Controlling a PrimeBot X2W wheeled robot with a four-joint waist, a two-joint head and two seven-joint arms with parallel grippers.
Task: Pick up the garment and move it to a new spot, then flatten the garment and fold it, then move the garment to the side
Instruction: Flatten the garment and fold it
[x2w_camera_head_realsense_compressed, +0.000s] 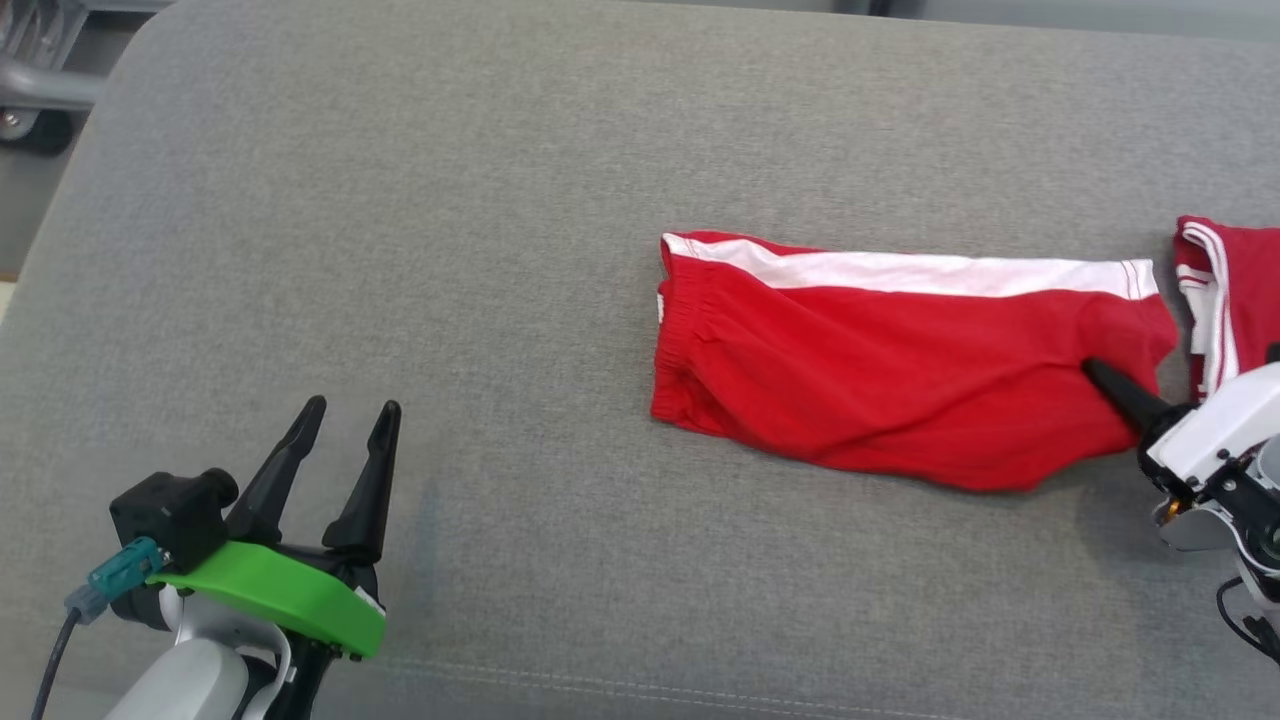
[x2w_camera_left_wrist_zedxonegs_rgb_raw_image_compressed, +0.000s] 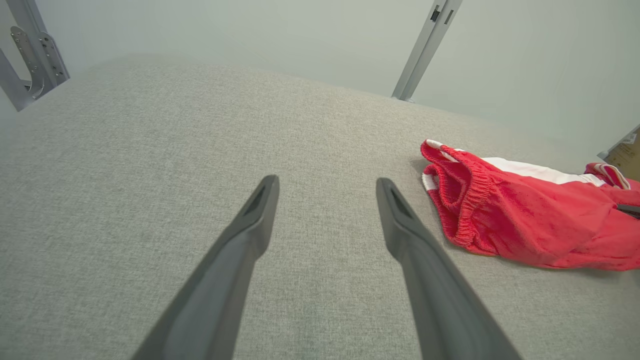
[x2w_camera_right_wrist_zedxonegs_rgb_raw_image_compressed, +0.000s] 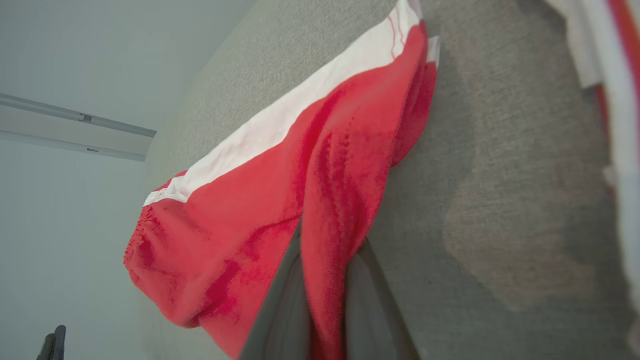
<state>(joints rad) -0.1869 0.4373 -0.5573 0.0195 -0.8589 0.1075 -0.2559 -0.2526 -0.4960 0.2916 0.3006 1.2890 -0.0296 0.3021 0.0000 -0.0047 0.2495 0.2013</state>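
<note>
Head view, from the left: a dark castor wheel (x2w_camera_head_realsense_compressed: 35, 125) on a metal frame sits off the far left corner of the grey fabric-covered worktop (x2w_camera_head_realsense_compressed: 450, 250). At the lower left the left pincer (x2w_camera_head_realsense_compressed: 353, 404) hovers over bare fabric, its two dark fingers apart and holding nothing. A green collar (x2w_camera_head_realsense_compressed: 280, 595) and a teal plug (x2w_camera_head_realsense_compressed: 120, 570) sit behind them. It is well apart from the garment, with nothing lying between them.

The garment (x2w_camera_head_realsense_compressed: 880, 380), red shorts with a white side stripe, lies right of centre on the worktop. Its elastic waistband is toward the left and its leg hem toward the right. The right pincer (x2w_camera_head_realsense_compressed: 1100, 375) comes in from the right edge and is clamped on a fold of red cloth near the hem. The right wrist view shows the cloth pinched between the two fingers and bunched into a ridge.

Just beyond the hem, at the right edge, lies a second red-and-white cloth (x2w_camera_head_realsense_compressed: 1225, 290), apart from the shorts but close to the right arm.

The left wrist view shows a metal bracket (x2w_camera_left_wrist_zedxonegs_rgb_raw_image_compressed: 30, 55) beyond the worktop's left end, a slanted metal post (x2w_camera_left_wrist_zedxonegs_rgb_raw_image_compressed: 425, 47) behind it, and a cardboard box corner (x2w_camera_left_wrist_zedxonegs_rgb_raw_image_compressed: 625, 155) at the far right.
</note>
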